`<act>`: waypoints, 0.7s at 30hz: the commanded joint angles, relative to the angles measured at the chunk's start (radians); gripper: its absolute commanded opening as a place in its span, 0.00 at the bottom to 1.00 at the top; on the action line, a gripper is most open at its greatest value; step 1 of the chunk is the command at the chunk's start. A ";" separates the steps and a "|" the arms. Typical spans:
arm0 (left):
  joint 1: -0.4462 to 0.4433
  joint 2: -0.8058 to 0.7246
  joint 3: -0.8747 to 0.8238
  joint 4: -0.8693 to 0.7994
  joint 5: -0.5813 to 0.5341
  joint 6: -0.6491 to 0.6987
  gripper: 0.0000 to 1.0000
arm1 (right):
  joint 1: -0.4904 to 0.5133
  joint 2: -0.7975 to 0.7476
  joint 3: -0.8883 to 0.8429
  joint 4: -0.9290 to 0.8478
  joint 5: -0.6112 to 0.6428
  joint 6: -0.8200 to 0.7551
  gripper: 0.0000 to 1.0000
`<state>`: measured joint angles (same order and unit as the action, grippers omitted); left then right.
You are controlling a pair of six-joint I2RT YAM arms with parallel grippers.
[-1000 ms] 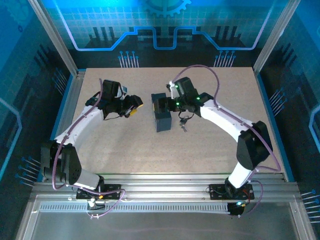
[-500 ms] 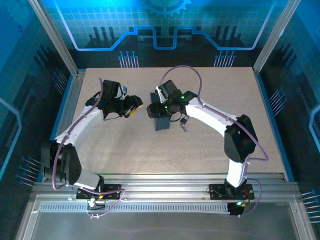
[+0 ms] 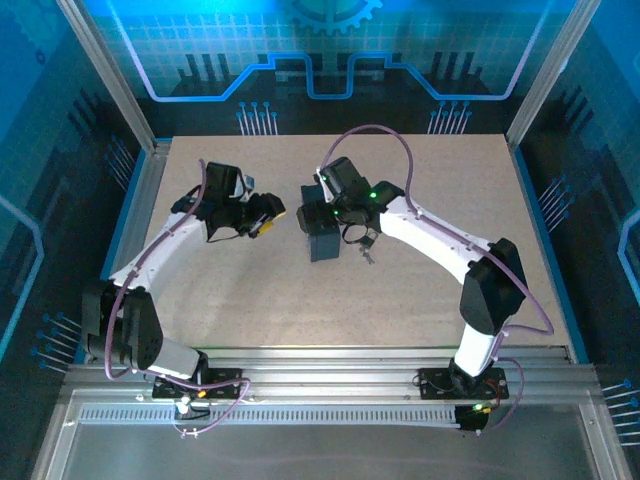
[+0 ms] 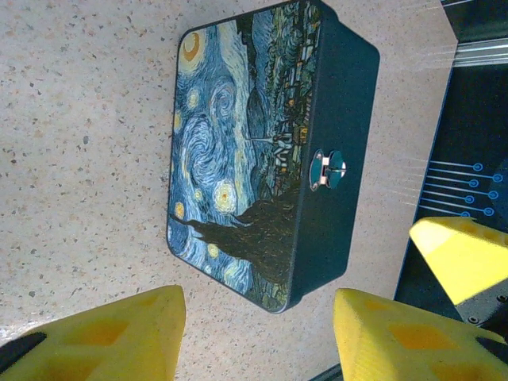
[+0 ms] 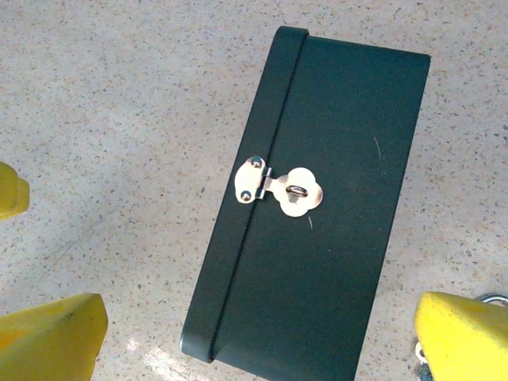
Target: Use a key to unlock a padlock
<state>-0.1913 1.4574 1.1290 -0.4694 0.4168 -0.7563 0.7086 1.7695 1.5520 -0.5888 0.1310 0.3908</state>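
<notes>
**Padlock Lies Just Right of the Tin, Nearer the Right Arm**

The right gripper (image 3: 313, 216) is poised over the dark blue swirl-painted rectangular tin (image 3: 322, 243), its yellow fingers (image 5: 464, 337) spread wide with nothing pinched. The tiny dark, silvery-shackled padlock (image 3: 365, 241) is seen on the speckled table (image 3: 250, 300) just right of the tin. The thin silvery-grey key (image 3: 369, 256) is beside it. The left gripper (image 3: 268, 214) is left of the tin, spread and empty. In the right wrist view a silvery loop (image 5: 492, 300) is cut off by a finger. The padlock's long axis cannot be made out.

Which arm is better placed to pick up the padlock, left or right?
Right, likely. The padlock lies right of the tin, close to the open right gripper; the tin stands between it and the left gripper.
</notes>
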 commanded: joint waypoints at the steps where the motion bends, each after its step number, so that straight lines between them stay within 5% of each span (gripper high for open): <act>1: 0.012 -0.027 -0.014 -0.011 0.016 0.017 0.52 | 0.013 0.034 0.005 -0.053 0.024 -0.005 1.00; 12: 0.022 -0.043 -0.034 -0.015 0.016 0.021 0.53 | 0.013 0.158 0.026 -0.054 -0.005 0.032 1.00; 14: 0.023 -0.046 -0.035 -0.014 0.015 0.021 0.53 | 0.012 0.164 0.023 -0.042 -0.026 0.044 0.93; 21: 0.024 -0.063 -0.023 -0.063 -0.024 0.068 0.53 | -0.043 0.106 -0.111 0.194 -0.307 0.182 0.82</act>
<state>-0.1772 1.4292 1.1072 -0.4824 0.4133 -0.7364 0.6926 1.9091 1.4982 -0.5079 0.0109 0.4816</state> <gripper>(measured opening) 0.527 0.820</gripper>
